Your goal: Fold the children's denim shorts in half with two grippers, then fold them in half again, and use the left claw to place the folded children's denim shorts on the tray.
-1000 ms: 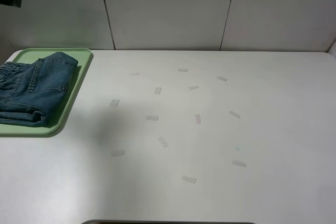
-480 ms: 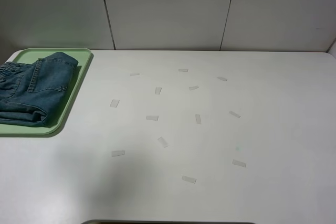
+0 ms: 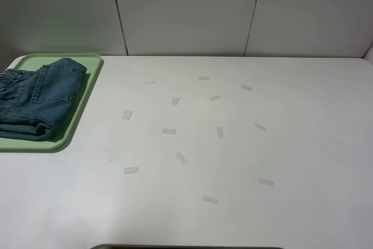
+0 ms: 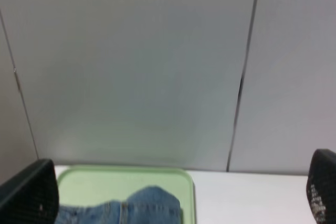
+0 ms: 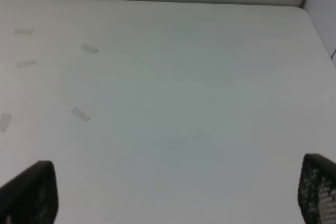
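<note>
The folded blue denim shorts (image 3: 36, 98) lie on the light green tray (image 3: 85, 93) at the table's far left. They also show in the left wrist view (image 4: 131, 208), on the tray (image 4: 89, 182), below and ahead of the camera. My left gripper (image 4: 176, 192) is open and empty, raised well above the tray, with only its black fingertips (image 4: 31, 192) showing at the frame's sides. My right gripper (image 5: 173, 190) is open and empty above bare table, its fingertips (image 5: 29, 192) far apart. Neither arm shows in the exterior high view.
Several small pieces of pale tape (image 3: 180, 157) are stuck on the white table (image 3: 303, 144), and some show in the right wrist view (image 5: 80, 114). A grey panelled wall (image 3: 186, 10) stands behind the table.
A dark part of the left arm at the top left corner has left the exterior high view. Its shadow on the table has faded. The shorts and tray have not moved.
</note>
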Controlling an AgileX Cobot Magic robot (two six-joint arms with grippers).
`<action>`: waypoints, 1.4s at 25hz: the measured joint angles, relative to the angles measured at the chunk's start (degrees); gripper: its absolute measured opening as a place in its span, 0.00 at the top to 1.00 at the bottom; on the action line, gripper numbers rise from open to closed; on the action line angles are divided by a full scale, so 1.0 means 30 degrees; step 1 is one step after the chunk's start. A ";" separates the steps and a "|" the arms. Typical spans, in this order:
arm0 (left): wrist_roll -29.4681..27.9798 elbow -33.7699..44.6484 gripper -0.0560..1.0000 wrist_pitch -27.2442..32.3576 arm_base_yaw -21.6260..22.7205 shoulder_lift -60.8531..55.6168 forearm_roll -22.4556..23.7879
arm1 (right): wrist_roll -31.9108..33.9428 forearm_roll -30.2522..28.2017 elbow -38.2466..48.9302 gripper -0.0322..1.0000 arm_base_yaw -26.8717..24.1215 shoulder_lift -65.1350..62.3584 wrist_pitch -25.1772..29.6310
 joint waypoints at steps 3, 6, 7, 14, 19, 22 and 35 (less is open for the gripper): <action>0.0320 0.0543 0.06 0.1709 0.0000 -0.2026 -0.0406 | 0.0000 0.0000 0.0000 0.30 0.0000 0.0000 0.0000; 0.0645 0.0672 0.06 0.2828 0.0000 -0.3412 -0.0424 | 0.0000 0.0000 0.0000 0.30 0.0000 0.0000 0.0000; 0.0689 0.0710 0.06 0.3158 0.0000 -0.3897 -0.0424 | 0.0000 0.0000 0.0000 0.30 0.0000 0.0000 0.0000; 0.0782 0.0732 0.06 0.5366 0.0000 -0.6755 -0.0459 | 0.0000 0.0000 0.0000 0.30 0.0000 0.0000 0.0000; 0.0795 0.0732 0.07 0.7448 0.0000 -0.8475 -0.0714 | 0.0000 0.0000 0.0000 0.30 0.0000 0.0000 0.0000; 0.0795 0.0732 0.07 0.8355 0.0000 -0.9488 -0.1307 | 0.0000 0.0000 0.0000 0.30 0.0000 0.0000 0.0000; 0.1538 0.0732 0.08 1.1762 0.0000 -1.0387 -0.1945 | 0.0000 0.0000 0.0000 0.30 0.0000 0.0000 0.0000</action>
